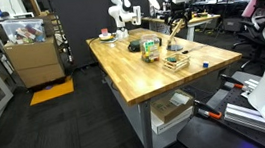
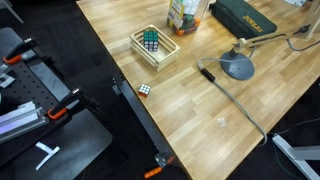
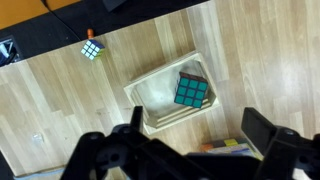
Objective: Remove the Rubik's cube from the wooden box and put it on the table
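Note:
The wooden box (image 2: 160, 57) is a low pale slat crate on the table (image 2: 200, 115). It also shows in the wrist view (image 3: 150, 100) and in an exterior view (image 1: 176, 62). The Rubik's cube (image 3: 191, 91) lies inside it with a teal-green face up, and also shows in an exterior view (image 2: 151, 40). My gripper (image 3: 198, 135) is open and empty. It hangs well above the table, over the crate. It appears as a dark shape above the crate in an exterior view (image 1: 175, 25).
A second, smaller multicoloured cube (image 2: 145, 89) lies on the table near its edge and also shows in the wrist view (image 3: 92, 49). A green-and-yellow object (image 2: 185, 15), a dark case (image 2: 245, 18) and a grey disc with a cable (image 2: 238, 67) are near the crate. A small blue item (image 1: 205, 64) lies nearby.

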